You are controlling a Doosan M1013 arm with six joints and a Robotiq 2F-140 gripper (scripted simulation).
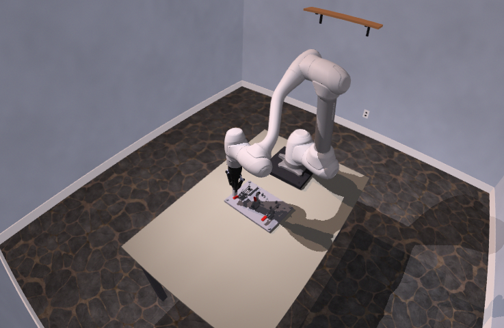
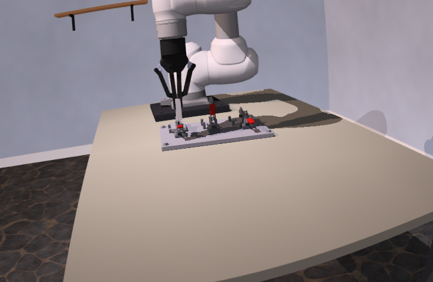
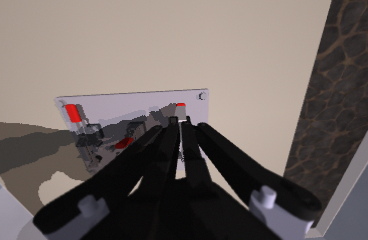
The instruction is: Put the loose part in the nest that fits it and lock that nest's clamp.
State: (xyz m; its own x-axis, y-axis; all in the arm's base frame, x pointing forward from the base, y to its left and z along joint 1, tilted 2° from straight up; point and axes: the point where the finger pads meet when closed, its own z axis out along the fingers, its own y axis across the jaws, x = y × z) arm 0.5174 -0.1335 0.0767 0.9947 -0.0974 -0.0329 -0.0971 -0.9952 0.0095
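Observation:
The grey fixture plate lies on the table in front of the arm's base and carries three clamps with red handles. The left clamp's handle lies low, the middle handle stands upright, and the right handle lies low. My gripper is shut with nothing between the fingers. It points straight down, its tips right above or touching the left handle. In the wrist view the shut fingertips sit just short of that handle. The part is too small to make out among the blocks.
The arm's black base plate stands just behind the fixture. The table's left edge runs near the fixture's left end. A wooden shelf hangs on the back wall.

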